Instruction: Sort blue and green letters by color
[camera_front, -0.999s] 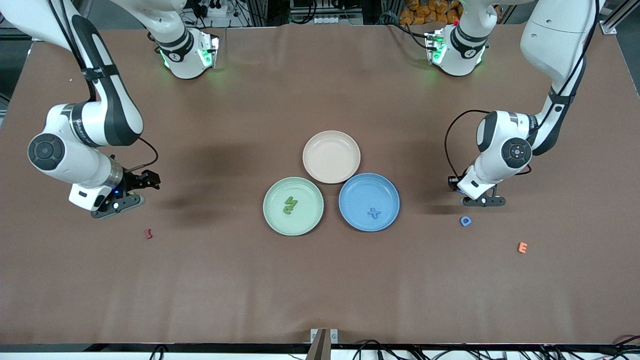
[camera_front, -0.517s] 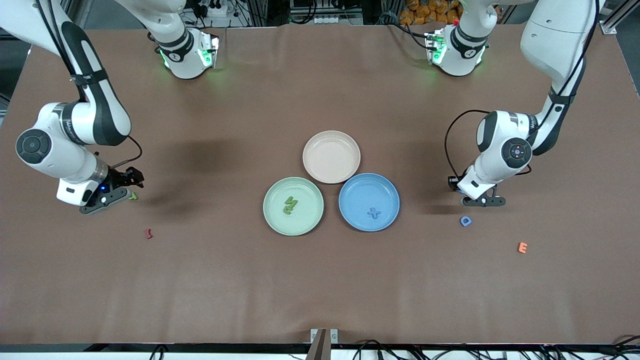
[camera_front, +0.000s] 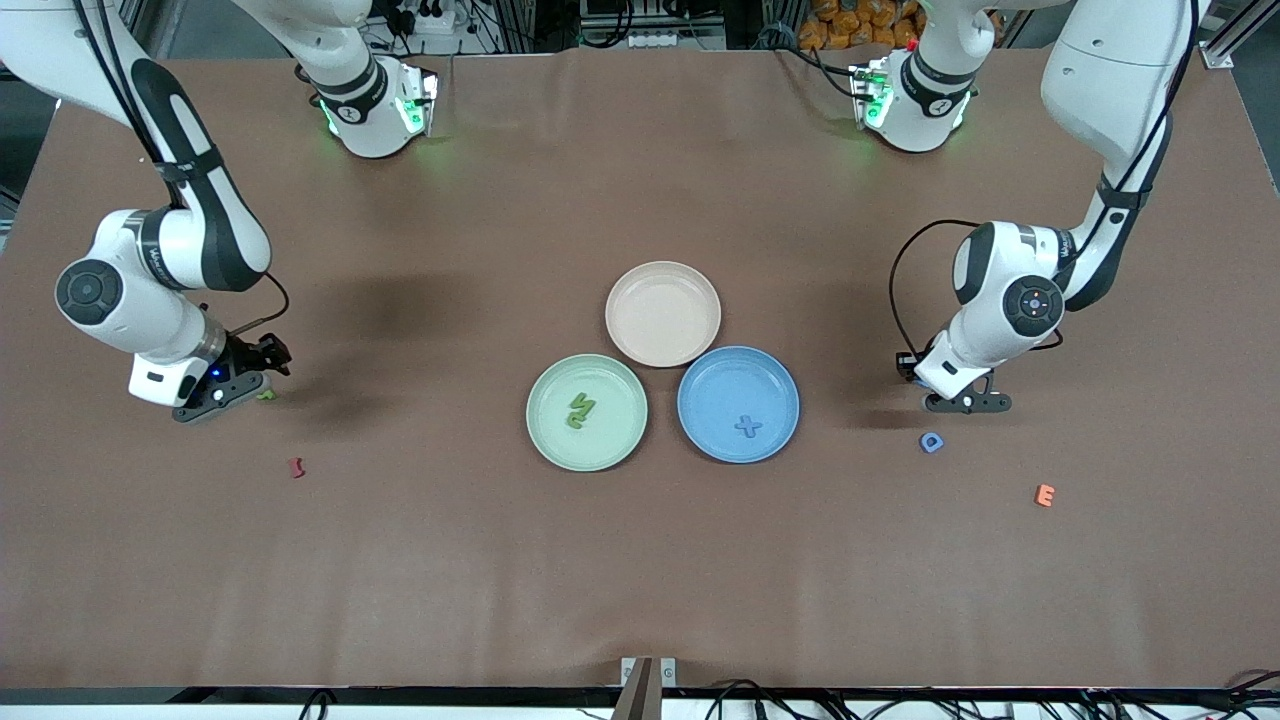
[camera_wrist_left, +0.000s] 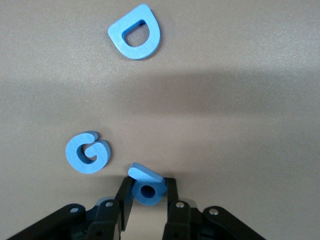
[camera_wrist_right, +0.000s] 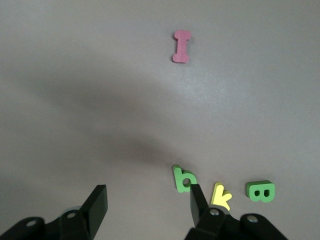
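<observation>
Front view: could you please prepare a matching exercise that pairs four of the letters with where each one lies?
Letters:
1. blue X
2. blue D
3. green Z
4. pink I

Places:
A. on the bare table, toward the right arm's end
B. in the green plate
C. on the bare table, toward the left arm's end
D. in the blue plate

Pairs: 1-D, 2-C, 3-B, 4-A
</observation>
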